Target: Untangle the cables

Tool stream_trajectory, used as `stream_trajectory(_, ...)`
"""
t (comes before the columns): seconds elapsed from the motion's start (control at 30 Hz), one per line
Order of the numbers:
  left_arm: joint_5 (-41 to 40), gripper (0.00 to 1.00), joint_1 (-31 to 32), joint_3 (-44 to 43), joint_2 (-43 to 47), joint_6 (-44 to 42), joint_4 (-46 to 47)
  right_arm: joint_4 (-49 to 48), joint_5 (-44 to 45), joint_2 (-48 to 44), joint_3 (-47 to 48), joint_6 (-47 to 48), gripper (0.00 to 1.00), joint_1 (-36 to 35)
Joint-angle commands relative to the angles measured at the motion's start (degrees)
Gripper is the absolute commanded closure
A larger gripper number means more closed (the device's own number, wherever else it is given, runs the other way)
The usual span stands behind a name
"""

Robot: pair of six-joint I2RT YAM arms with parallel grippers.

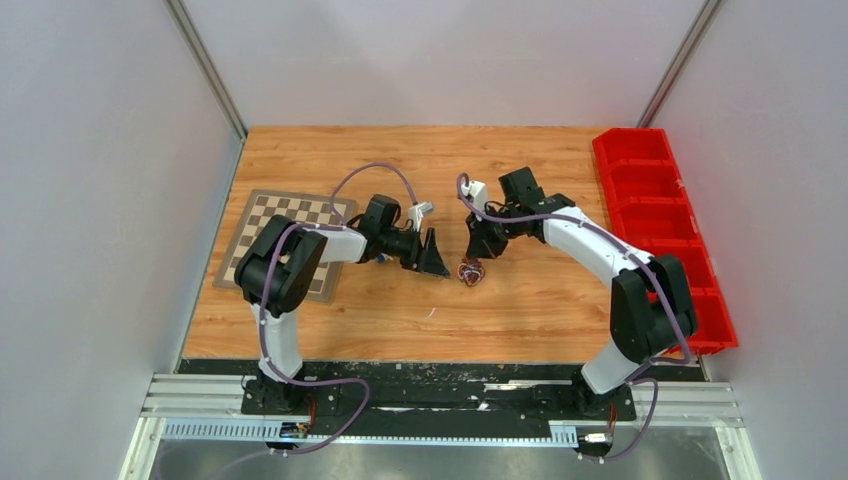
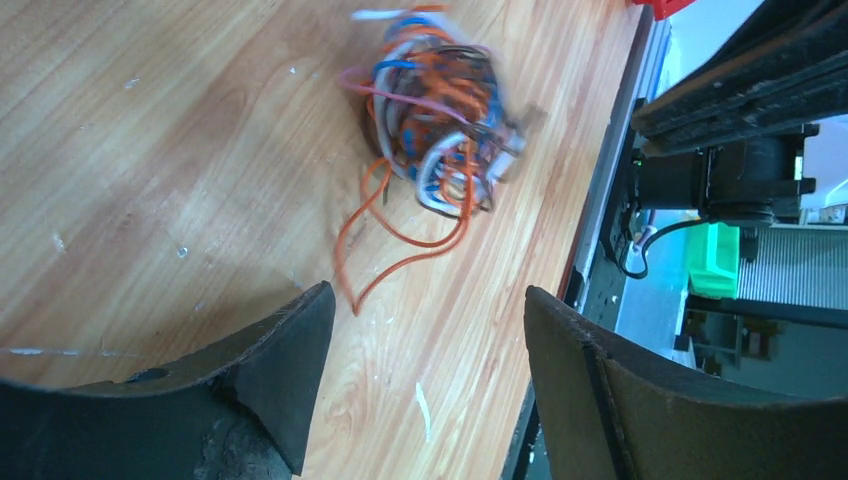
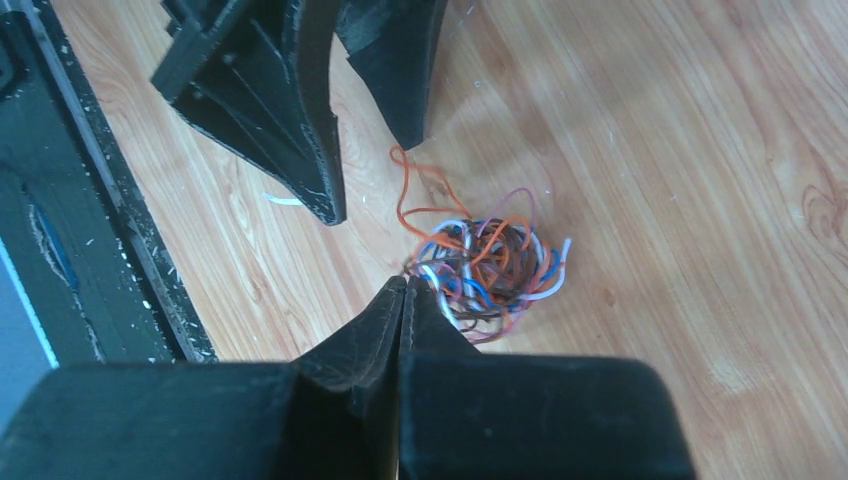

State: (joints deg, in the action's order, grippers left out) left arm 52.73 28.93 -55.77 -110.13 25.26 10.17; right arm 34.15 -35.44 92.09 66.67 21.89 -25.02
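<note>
The cables [image 1: 470, 271] are a small ball of thin orange, white, blue and brown wires on the wooden table. In the right wrist view the cables [image 3: 490, 270] lie just past my right gripper [image 3: 405, 282]. Its jaws are pressed together at the ball's left edge, and strands come out right at the tips. In the left wrist view the cables [image 2: 440, 120] look blurred, and an orange loop trails toward my left gripper [image 2: 428, 300]. That gripper is open and empty, a short way from the ball. The left gripper [image 3: 372, 178] also shows in the right wrist view, with the orange loop beside it.
A checkerboard mat [image 1: 290, 235] lies at the left under the left arm. A row of red bins [image 1: 660, 220] runs along the table's right edge. The black rail [image 2: 610, 250] marks the table's near edge.
</note>
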Motion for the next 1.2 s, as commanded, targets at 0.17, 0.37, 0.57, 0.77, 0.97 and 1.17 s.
stream_trajectory(0.17,-0.6,0.25,2.5,0.0,-2.8,-5.3,2.9,-1.5,-7.0,0.2,0.8,-2.4,1.0,2.5)
stream_trajectory(0.37,-1.2,0.35,2.5,-0.9,-5.0,-4.7,2.9,-1.0,-2.6,0.5,0.8,-1.7,0.88,2.5)
stream_trajectory(0.57,-1.1,0.48,2.5,-0.9,-5.5,-3.9,2.2,-0.3,0.3,2.3,2.2,-1.5,0.56,1.5)
stream_trajectory(0.77,-1.2,0.53,2.5,-1.4,-5.7,-3.7,1.6,1.1,1.3,5.7,2.0,0.4,0.55,1.1)
stream_trajectory(0.97,-1.9,0.56,2.5,-2.9,-6.8,-4.3,-0.6,0.5,3.0,8.1,2.0,1.5,0.66,1.0)
stream_trajectory(1.17,-6.0,0.72,3.0,-5.2,-7.7,-6.9,-5.3,0.0,2.6,5.4,1.8,0.5,0.94,0.9)
